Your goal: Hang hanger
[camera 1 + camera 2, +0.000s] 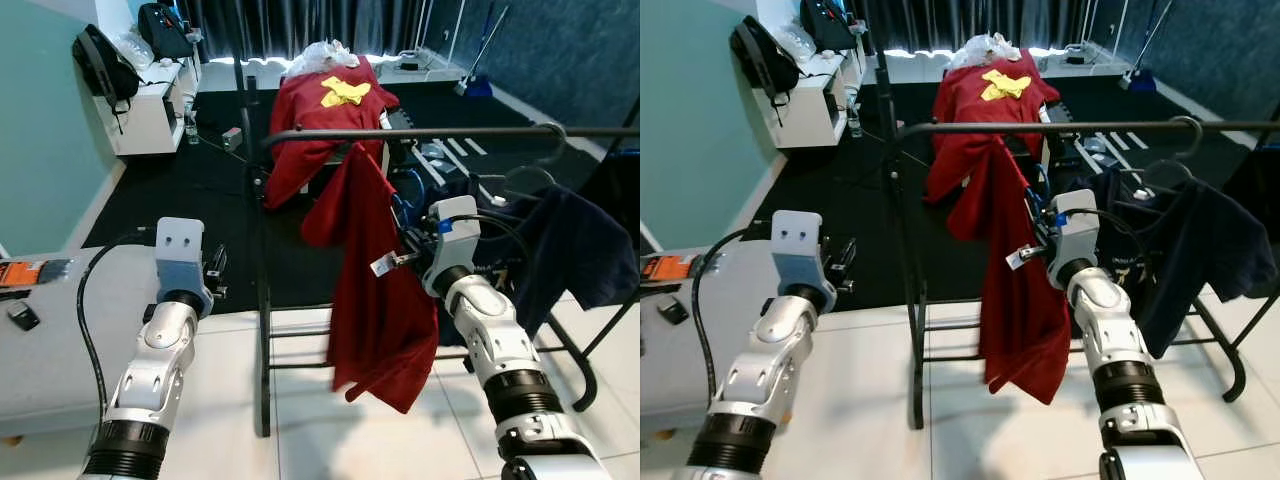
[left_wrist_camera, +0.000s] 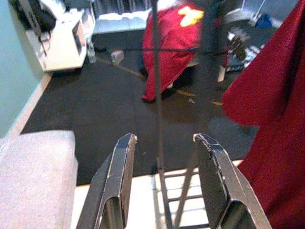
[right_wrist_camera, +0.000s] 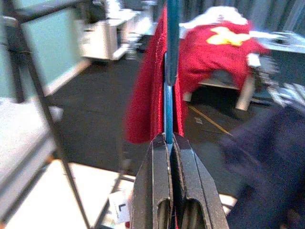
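Note:
A black clothes rail (image 1: 430, 132) runs across in front of me. A dark red garment (image 1: 380, 300) hangs from my right gripper on a blue hanger (image 3: 170, 71), with a white size tag (image 1: 381, 265) at its side. My right gripper (image 3: 169, 143) is shut on the lower edge of the blue hanger, level with the garment's upper part, to its right (image 1: 408, 245). My left gripper (image 2: 164, 138) is open and holds nothing. It is raised left of the rack's upright post (image 1: 262, 300), fingers pointing toward the rack.
A navy garment (image 1: 570, 240) hangs further right on the rail by a dark hook (image 1: 555, 130). Behind the rack, another red garment with a yellow patch (image 1: 330, 105) is draped over furniture. A grey cushion (image 1: 50, 330) lies at left, and a white cabinet (image 1: 150, 110) stands at back left.

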